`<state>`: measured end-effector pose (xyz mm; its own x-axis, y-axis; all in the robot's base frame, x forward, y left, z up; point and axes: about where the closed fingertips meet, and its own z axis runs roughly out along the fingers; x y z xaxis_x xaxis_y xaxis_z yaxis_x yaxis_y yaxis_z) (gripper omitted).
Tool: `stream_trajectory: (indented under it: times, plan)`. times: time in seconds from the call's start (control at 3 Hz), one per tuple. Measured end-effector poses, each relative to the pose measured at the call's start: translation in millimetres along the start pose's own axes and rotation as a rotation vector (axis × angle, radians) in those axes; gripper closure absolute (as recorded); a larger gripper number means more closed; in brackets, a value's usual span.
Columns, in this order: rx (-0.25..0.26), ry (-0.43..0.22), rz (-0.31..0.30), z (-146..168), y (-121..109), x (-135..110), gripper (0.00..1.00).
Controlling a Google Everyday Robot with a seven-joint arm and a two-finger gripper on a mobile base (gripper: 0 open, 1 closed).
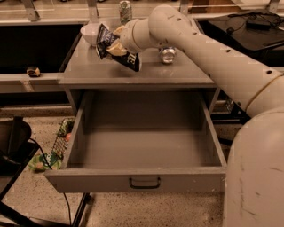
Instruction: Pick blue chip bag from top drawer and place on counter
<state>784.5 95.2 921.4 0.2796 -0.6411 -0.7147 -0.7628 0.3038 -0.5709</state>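
The blue chip bag (116, 49) is dark foil with white lettering and hangs tilted just above the counter (88, 71), over its back left part. My gripper (116, 45) is opening to release the blue chip bag, its pale fingers (119, 48) around the bag's middle. The arm reaches in from the right. The top drawer (142, 150) stands pulled fully open below the counter, its inside bare, its dark pull handle (144, 182) at the centre of the front.
A white bowl (91, 32) stands at the counter's back left, close to the bag. A silver can (167, 55) lies on the counter right of the arm. A green can (125, 9) stands behind. A snack bag (60, 142) lies on the floor at the left.
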Motion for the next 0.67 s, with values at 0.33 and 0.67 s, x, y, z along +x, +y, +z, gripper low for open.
stream_trajectory:
  times: [0.33,0.67]
  plan:
    - [0.001,-0.003,0.029,3.4,-2.1,7.8,0.36]
    - [0.021,-0.026,0.051,-3.5,-5.4,10.8,0.12]
